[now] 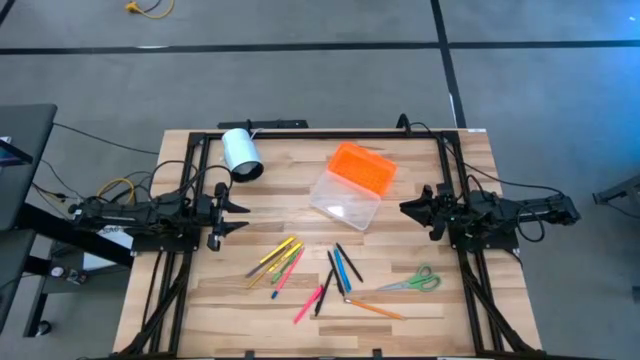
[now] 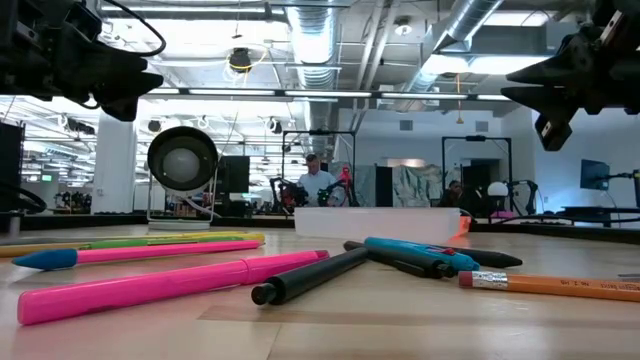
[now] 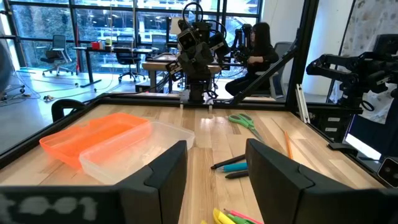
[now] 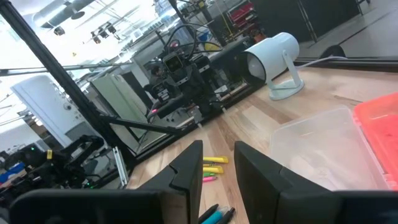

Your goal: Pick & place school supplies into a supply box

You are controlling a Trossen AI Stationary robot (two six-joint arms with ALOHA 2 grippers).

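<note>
The supply box (image 1: 355, 183) lies open in the middle of the table, orange lid (image 1: 364, 166) toward the far side, clear base (image 1: 345, 204) nearer. Pens and pencils (image 1: 300, 270) lie scattered near the table's near edge: yellow and pink ones (image 1: 277, 262) to the left, black and blue ones (image 1: 342, 270) in the middle, an orange pencil (image 1: 374, 308) to the right. Green-handled scissors (image 1: 412, 281) lie right of them. My left gripper (image 1: 237, 214) hovers at the table's left side, open. My right gripper (image 1: 407, 207) hovers at the right side, open. Both touch nothing.
A white cylinder on a stand (image 1: 241, 154) sits at the far left of the table. A black frame (image 1: 320, 134) runs along the table's far edge and sides. Bare wood lies between the grippers and the box. A person (image 3: 258, 46) sits beyond the table.
</note>
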